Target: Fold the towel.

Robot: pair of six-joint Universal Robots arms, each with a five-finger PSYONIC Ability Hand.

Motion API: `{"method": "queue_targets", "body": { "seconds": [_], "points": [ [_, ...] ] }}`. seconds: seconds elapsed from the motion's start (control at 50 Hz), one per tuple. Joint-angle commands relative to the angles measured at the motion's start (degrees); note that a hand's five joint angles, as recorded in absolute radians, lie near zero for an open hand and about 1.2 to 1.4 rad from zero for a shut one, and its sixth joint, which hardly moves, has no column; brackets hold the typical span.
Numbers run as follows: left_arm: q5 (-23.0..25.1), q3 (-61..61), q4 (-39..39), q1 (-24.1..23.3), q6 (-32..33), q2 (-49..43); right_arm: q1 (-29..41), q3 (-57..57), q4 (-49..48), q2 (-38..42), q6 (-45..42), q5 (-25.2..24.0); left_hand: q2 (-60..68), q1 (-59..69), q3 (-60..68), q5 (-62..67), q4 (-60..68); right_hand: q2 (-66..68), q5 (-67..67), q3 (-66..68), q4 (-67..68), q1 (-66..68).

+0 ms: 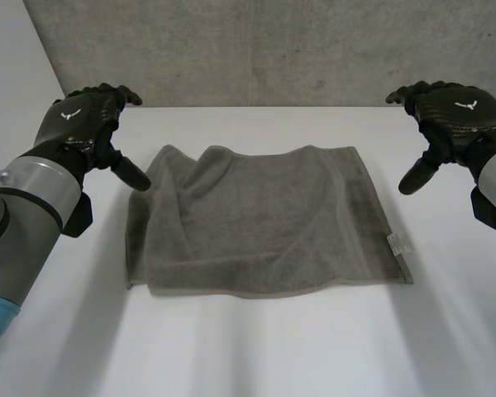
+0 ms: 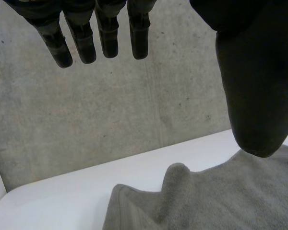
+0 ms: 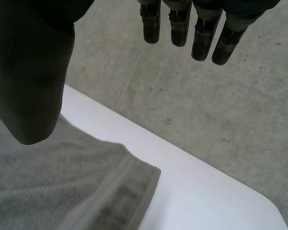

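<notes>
A grey towel [image 1: 260, 223] lies spread on the white table [image 1: 256, 347], its far left part rumpled and a small white label at its near right corner. My left hand [image 1: 87, 116] hovers open above the table beside the towel's far left corner [image 2: 129, 196], touching nothing. My right hand [image 1: 455, 112] hovers open to the right of the far right corner [image 3: 144, 177], also empty. In each wrist view the straight fingers [image 2: 105, 33] [image 3: 182, 24] and the thumb stand apart above the towel's corner.
A grey concrete wall [image 1: 256, 50] rises right behind the table's far edge. Bare white table lies in front of the towel and on both sides of it.
</notes>
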Motion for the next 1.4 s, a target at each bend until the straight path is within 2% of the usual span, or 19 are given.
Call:
{"method": "queue_targets", "body": {
  "seconds": [0.02, 1.18, 1.26, 1.3, 1.4],
  "points": [
    [-0.02, -0.16, -0.02, 0.00, 0.09, -1.53, 0.43, 0.39, 0.09, 1.12, -3.47, -0.03, -1.59, -1.80, -2.52, -0.78, -3.00, -4.15, -3.44, -0.36, -0.36, -3.12],
    [0.24, -0.34, -0.11, -0.27, 0.17, -4.96, 0.51, 0.57, -0.09, 5.41, -4.00, -0.39, -0.41, -0.63, -2.52, 0.40, -3.00, -4.15, -3.44, -0.36, -0.36, -3.12],
    [0.24, -0.07, -0.11, -0.27, 0.17, -6.28, 1.83, 0.66, -0.44, 8.41, -4.00, -2.06, -0.41, -0.63, -2.52, 0.40, -3.00, -4.15, -3.44, -0.36, -0.36, -3.12],
    [0.33, 0.28, -0.11, -0.27, 0.26, -7.59, 5.15, 0.40, -1.14, 12.78, -4.43, -5.73, -0.41, -0.63, -2.52, 0.40, -3.00, -2.76, -2.05, -0.36, -0.36, -1.72],
    [0.33, 0.36, -0.02, -0.27, 0.26, -8.39, 9.74, -0.48, -4.04, 20.72, -6.19, -9.88, -0.58, -0.80, -2.52, 0.23, -3.00, 0.64, 1.35, -0.36, -0.36, 1.68]
  ]
}}
